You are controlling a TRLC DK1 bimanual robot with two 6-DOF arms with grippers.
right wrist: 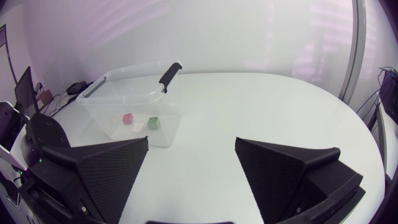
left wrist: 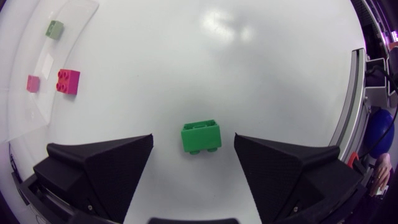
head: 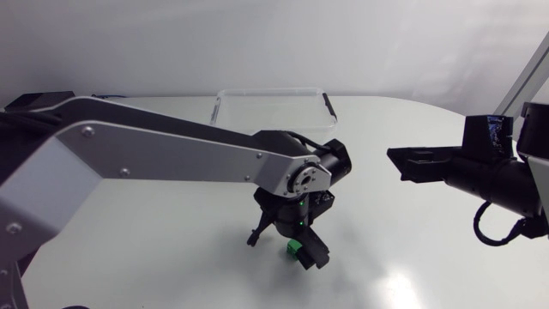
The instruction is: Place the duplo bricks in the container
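The desk (head: 154, 232) is smooth, glossy white and throws back soft glare. The container (head: 271, 107) is thin clear plastic with a glossy black clip (right wrist: 169, 73) on its rim. The 2 bricks inside the container are smooth moulded plastic: pink brick (left wrist: 33, 83), pale green brick (left wrist: 55, 28); so is the magenta brick just outside it. Well apart from the container, the green brick (left wrist: 201, 137) is the same hard plastic with a faint sheen. The left arm (head: 154, 154) has satin silver-grey, metal-looking links. The left jaws and right jaws are matt black with a fine pebbled grain.

Left pincer (left wrist: 193, 142) and right pincer (right wrist: 192, 142) agape
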